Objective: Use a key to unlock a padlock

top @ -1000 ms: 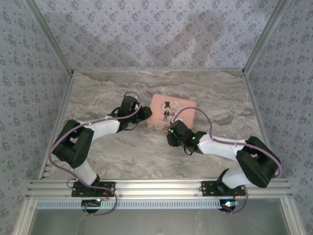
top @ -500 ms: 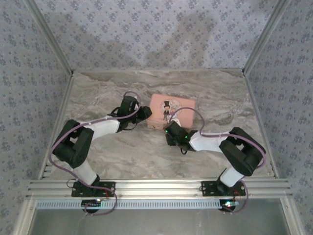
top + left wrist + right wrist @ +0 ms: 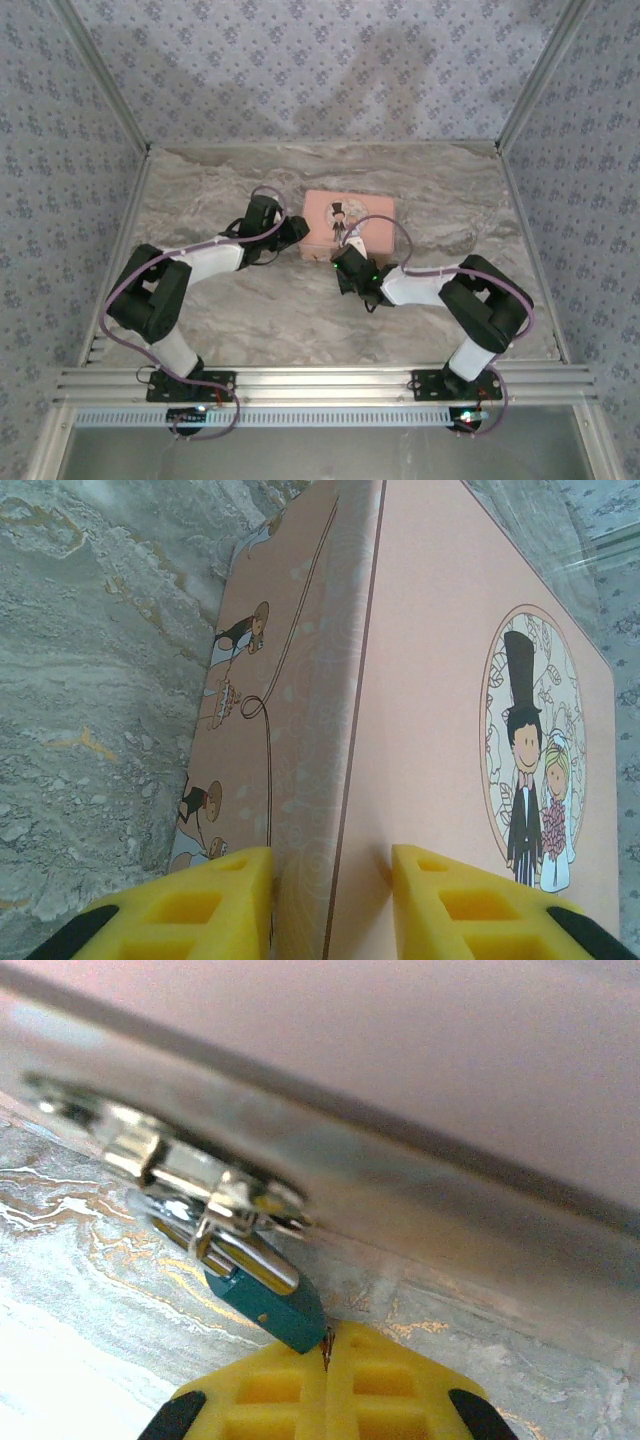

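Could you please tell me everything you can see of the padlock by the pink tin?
The padlock is tiny, with a teal-blue body and a shiny silvery shackle. It hangs tilted at the front of the pink tin, shackle through the tin's metal clasp. The right gripper, shut, meets its lower corner; whether it is locked is unclear.

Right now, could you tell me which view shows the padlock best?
The right wrist view: the padlock sits close up, teal body and silvery shackle, ahead of the shut right claw. From the top it is too small to make out by the pink tin; the left wrist faces the tin's lid.
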You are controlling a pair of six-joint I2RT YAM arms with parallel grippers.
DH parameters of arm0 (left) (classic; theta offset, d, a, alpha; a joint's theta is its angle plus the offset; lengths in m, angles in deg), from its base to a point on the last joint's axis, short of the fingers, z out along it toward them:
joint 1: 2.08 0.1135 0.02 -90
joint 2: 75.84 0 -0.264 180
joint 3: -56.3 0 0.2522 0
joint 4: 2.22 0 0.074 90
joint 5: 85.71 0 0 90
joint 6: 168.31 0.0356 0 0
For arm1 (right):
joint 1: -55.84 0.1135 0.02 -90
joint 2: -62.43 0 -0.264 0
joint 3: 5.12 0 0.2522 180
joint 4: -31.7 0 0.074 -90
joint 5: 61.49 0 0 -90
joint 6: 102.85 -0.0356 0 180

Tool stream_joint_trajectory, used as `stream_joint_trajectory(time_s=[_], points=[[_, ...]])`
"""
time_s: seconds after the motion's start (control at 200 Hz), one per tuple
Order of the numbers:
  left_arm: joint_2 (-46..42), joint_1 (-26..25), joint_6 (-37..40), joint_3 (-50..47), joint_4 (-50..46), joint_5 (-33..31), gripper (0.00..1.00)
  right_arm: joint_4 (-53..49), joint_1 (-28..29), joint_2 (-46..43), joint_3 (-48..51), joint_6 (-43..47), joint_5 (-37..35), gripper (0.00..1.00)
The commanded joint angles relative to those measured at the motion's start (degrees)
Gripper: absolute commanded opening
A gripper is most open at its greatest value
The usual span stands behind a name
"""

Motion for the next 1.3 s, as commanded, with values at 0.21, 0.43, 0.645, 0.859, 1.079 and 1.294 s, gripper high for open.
stream_joint_trajectory(time_s=[0.21, 0.43, 0.645, 0.859, 1.079, 1.294], points=[[-0.27, 0.65, 0.44, -0.78, -1.4, 0.2, 0.34, -3.36, -1.72, -7.48, 2.87, 11.8, 7.64, 0.0], [-0.19, 0.72, 0.51, -0.93, -1.02, 0.71, 0.34, -6.61, -3.05, -10.41, 2.3, 19.0, 9.98, 0.0], [0.47, 0.75, 0.2, -1.11, -0.28, 1.62, 0.34, -7.33, -2.55, -9.77, 0.17, 24.31, 10.24, 0.0], [1.14, 0.31, -0.33, -1.02, 0.24, 2.13, 0.34, -6.95, -1.3, -6.95, -4.5, 28.73, 9.26, 0.0], [0.88, 0.24, -0.5, -0.85, -0.17, 1.87, 0.34, -8.57, 0.25, -3.47, -9.21, 32.33, 10.05, 0.0], [-1.83, 1.3, -0.09, -2.3, -0.92, -0.05, 0.37, -8.8, 1.73, -7.49, -7.78, 30.15, 10.67, 0.0]])
